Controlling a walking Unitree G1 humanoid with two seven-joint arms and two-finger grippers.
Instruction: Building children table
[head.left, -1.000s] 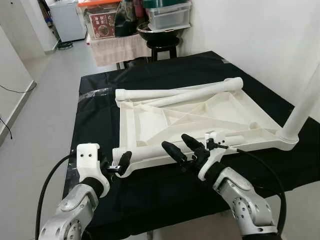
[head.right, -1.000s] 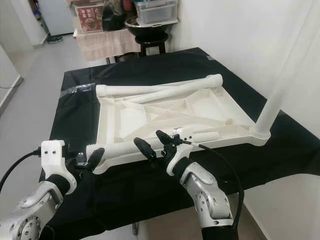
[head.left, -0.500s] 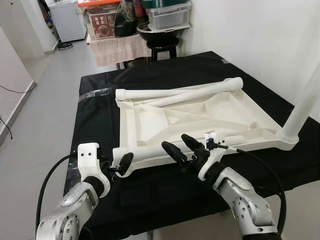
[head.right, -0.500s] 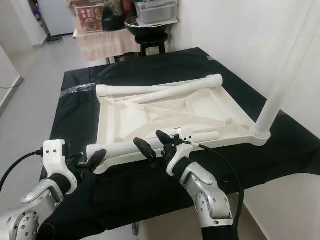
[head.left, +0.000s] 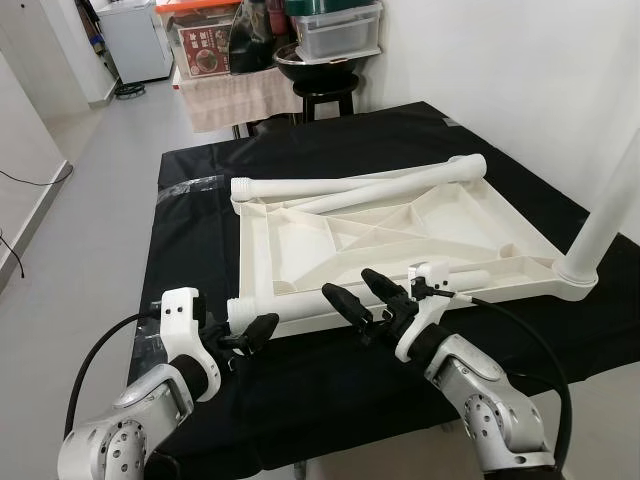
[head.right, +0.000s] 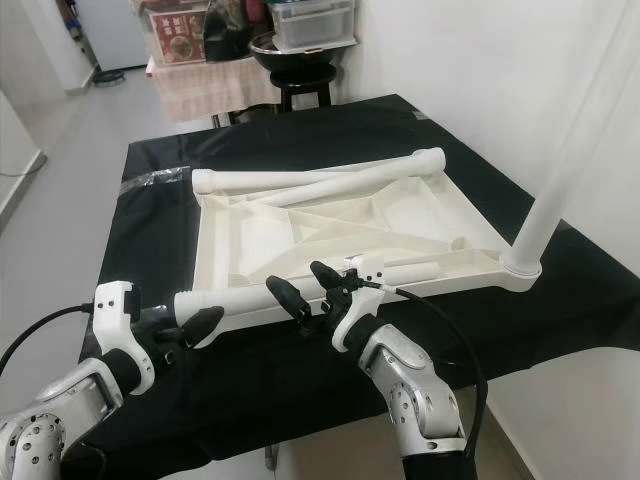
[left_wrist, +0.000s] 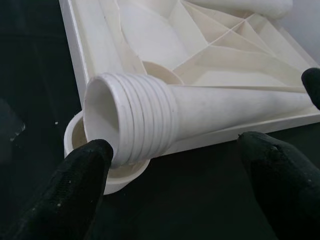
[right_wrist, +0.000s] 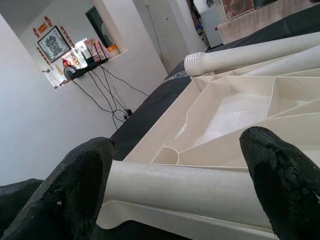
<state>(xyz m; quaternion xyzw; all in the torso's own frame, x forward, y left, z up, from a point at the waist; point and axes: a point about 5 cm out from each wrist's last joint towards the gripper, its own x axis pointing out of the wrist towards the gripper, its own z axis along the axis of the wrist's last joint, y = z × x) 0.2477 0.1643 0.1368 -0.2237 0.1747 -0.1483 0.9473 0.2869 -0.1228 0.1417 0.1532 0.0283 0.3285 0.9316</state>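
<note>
A white plastic tabletop (head.left: 300, 240) lies upside down on the black-covered table (head.left: 195, 230). One white leg (head.left: 603, 215) stands upright in its near right corner. Two more legs (head.left: 330, 186) lie along its far edge. Another leg (head.right: 250, 296) lies along the near edge, its threaded end (left_wrist: 130, 117) just over the near left corner socket (left_wrist: 75, 142). My left gripper (head.left: 255, 332) is open, its fingers (left_wrist: 75, 185) either side of that threaded end without closing on it. My right gripper (head.left: 362, 293) is open, its fingertips astride the same leg (right_wrist: 190, 190) further along.
The table's near edge is just below both arms. A white wall runs close on the right. Beyond the far edge stand a dark stool with a bowl (head.left: 318, 68), a cloth-covered stand and storage boxes (head.left: 335, 28). Grey floor lies open to the left.
My left gripper has edged down and to the right, closer under the leg's threaded end. The right gripper and the leg stay where they were.
</note>
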